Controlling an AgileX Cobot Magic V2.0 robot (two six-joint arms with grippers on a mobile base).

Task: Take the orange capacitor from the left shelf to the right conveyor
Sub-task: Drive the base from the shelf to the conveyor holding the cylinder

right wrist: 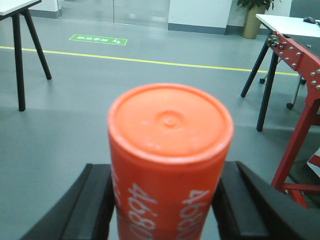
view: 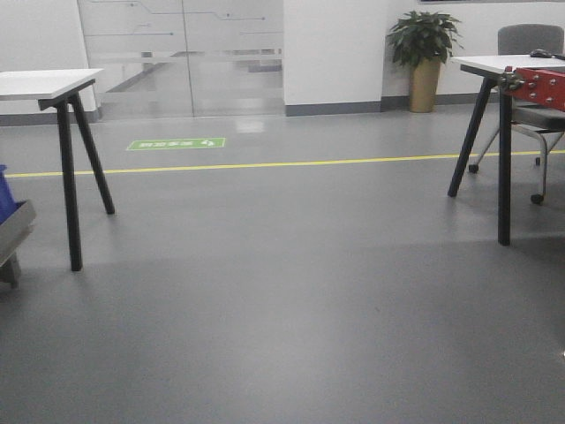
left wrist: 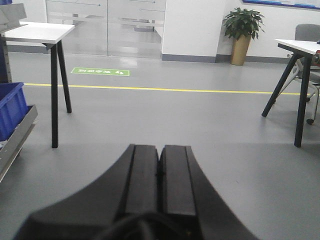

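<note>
The orange capacitor (right wrist: pixel 170 125) fills the middle of the right wrist view, upright, with white "4680" down its side. My right gripper (right wrist: pixel 167 167) is shut on it, one black finger pressed against each side, and holds it above the grey floor. In the left wrist view my left gripper (left wrist: pixel 159 149) is shut with nothing between its fingers. The steel lip of the left shelf (left wrist: pixel 20 137) shows at the left edge, and also in the front view (view: pixel 16 231). The right conveyor's belt is out of view. Neither gripper shows in the front view.
A blue bin (left wrist: pixel 10 107) sits on the shelf. White tables on black legs stand at left (view: pixel 44 84) and right (view: pixel 508 64). A red bolted frame (right wrist: pixel 300 60) is close on the right. A potted plant (view: pixel 424 53) and an office chair (view: pixel 530 40) stand at the back.
</note>
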